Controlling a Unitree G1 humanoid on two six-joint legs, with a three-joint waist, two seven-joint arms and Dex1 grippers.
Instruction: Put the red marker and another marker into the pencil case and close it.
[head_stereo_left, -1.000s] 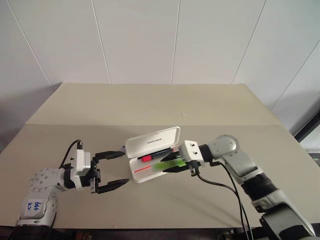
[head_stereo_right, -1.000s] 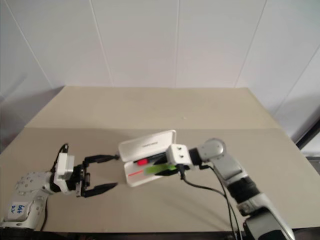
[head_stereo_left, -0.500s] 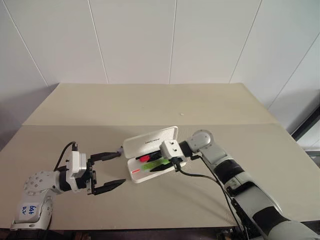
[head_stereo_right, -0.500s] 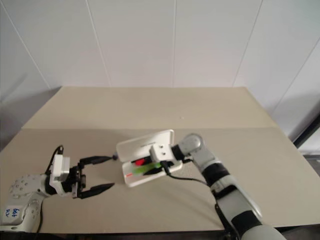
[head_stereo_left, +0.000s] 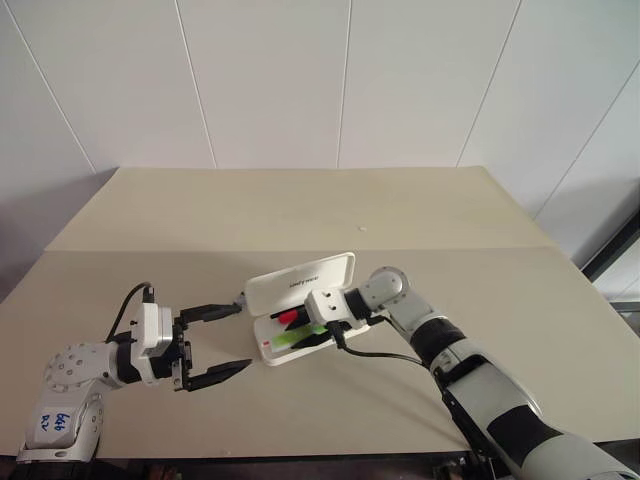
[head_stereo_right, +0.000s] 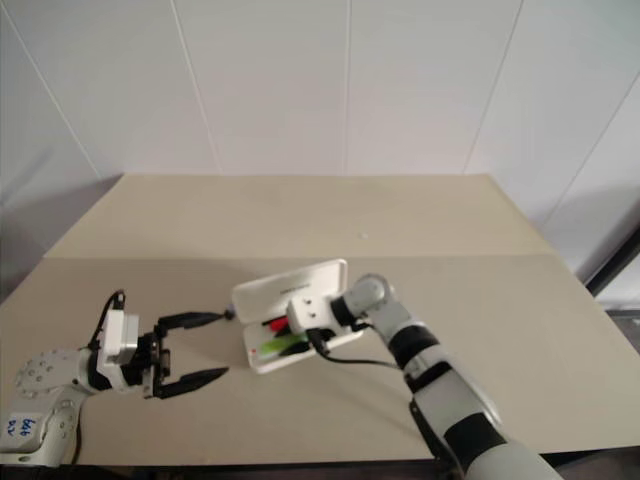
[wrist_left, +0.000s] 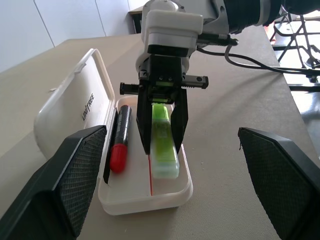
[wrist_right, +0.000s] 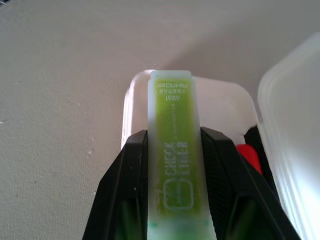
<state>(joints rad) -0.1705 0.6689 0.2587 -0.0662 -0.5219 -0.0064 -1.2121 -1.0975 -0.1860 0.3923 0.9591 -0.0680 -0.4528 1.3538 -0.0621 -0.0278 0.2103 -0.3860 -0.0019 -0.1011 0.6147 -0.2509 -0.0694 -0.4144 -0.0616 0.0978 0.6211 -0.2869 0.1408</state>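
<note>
case: pencil case (wrist_left: 85, 107) open on counter (head_stereo_left: 300, 210), frame centre
red marker (wrist_left: 119, 145): lying in tray
right tool (wrist_left: 161, 125): clamped on green marker (wrist_left: 164, 147), low over tray
left tool (head_stereo_left: 215, 341): spread wide, empty, lower left
risk: late release drags marker back out or shoves case

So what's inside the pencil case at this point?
The open pencil case holds the red marker lying in the tray beside the lid. The lime-green marker is over the tray, gripped by the right gripper; whether it touches the tray floor is hidden.
</note>
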